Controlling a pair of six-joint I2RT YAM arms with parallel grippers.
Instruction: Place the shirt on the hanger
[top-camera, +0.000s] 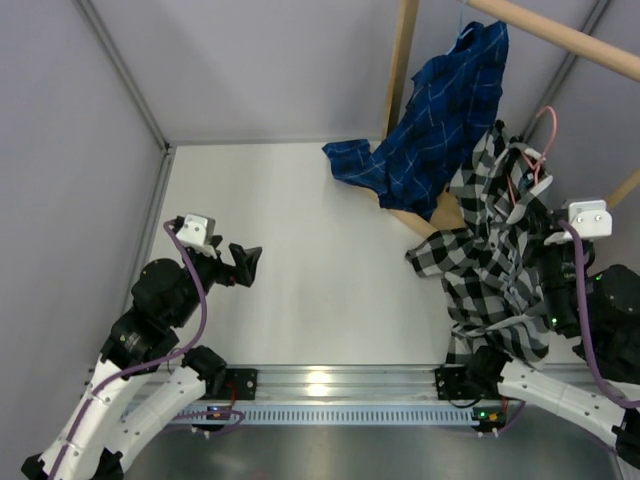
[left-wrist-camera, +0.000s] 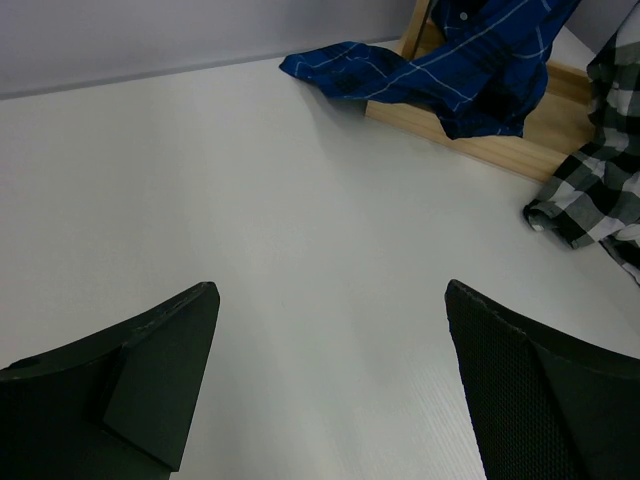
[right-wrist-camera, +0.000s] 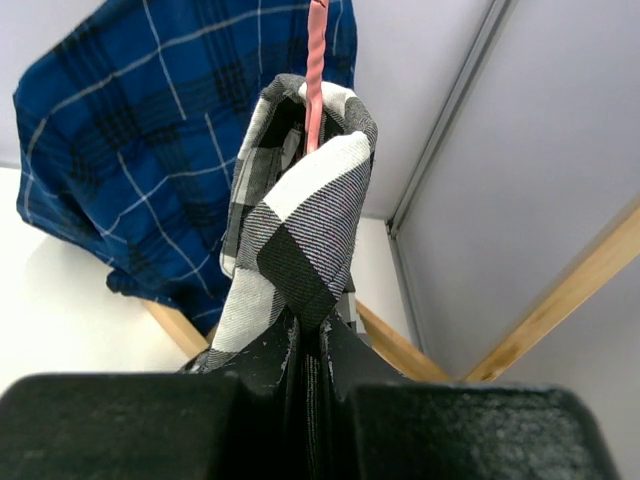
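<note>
Right gripper (right-wrist-camera: 312, 345): shirt (right-wrist-camera: 300, 220) fold is being pinched.
Cloth is being held at the hanger (right-wrist-camera: 316, 60), seemingly for draping; left gripper (left-wrist-camera: 330, 380) is being held wide.

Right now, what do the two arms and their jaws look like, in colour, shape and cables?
Both the left arm and the right arm have white lower links, black upper joints, a white camera box at the wrist and a purple cable. The jaws are matte black and wedge-shaped.

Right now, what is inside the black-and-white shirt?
The pink hanger pokes out at the top of the shirt; its lower part is covered by fabric and cannot be seen.
</note>
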